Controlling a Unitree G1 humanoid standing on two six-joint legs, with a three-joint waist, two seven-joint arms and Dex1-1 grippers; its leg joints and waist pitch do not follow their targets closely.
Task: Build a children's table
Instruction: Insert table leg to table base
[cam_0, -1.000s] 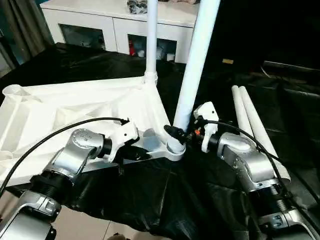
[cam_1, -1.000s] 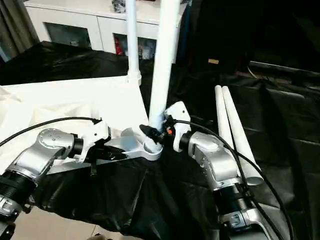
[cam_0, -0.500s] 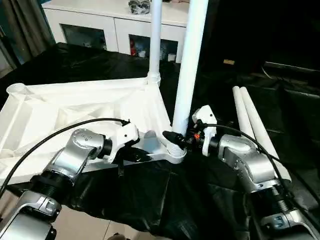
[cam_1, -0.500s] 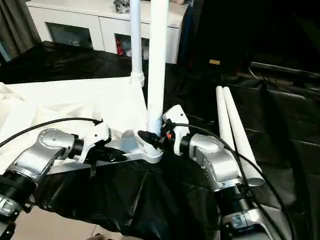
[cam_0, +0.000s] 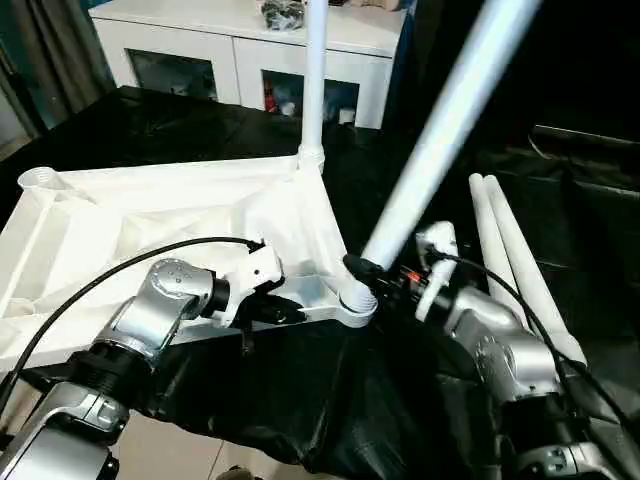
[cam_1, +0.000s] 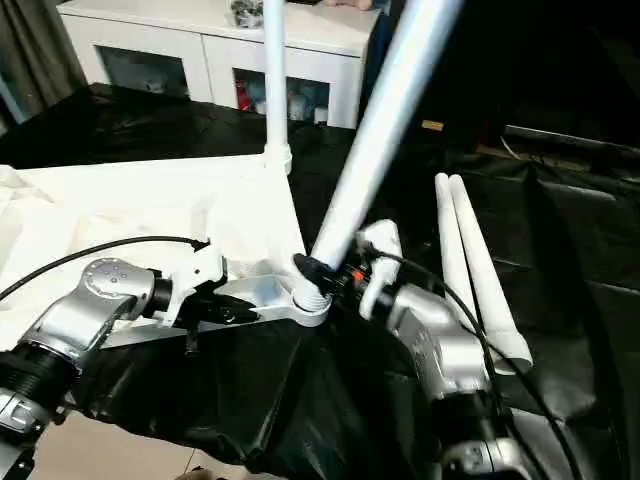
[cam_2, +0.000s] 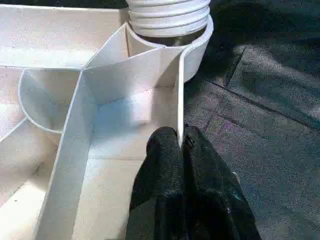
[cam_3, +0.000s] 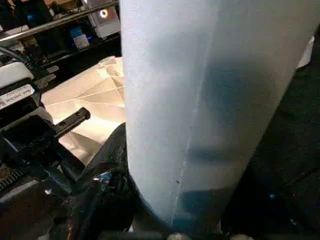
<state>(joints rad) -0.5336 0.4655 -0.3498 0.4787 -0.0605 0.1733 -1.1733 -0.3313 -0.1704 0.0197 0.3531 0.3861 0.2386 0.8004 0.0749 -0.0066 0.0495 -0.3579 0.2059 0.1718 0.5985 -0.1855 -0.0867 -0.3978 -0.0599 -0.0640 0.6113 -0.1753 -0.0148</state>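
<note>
one leg (cam_0: 314, 80) stands in the far socket; right gripper (cam_0: 372, 272) clasps a second, tilted leg (cam_0: 440, 135) at the near socket (cam_0: 352, 300); left gripper (cam_2: 181, 145) pinches the tabletop (cam_0: 120, 215) rim; two legs (cam_0: 510, 260) lie right, unfitted.

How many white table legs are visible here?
4. One leg stands upright in the tabletop's far corner, one tilted leg is held by the right claw at the near corner, two spare legs lie on the black cloth.

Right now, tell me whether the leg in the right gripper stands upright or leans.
Leaning. The leg slants up and to the right from the near corner socket, while the far leg stands straight.
</note>
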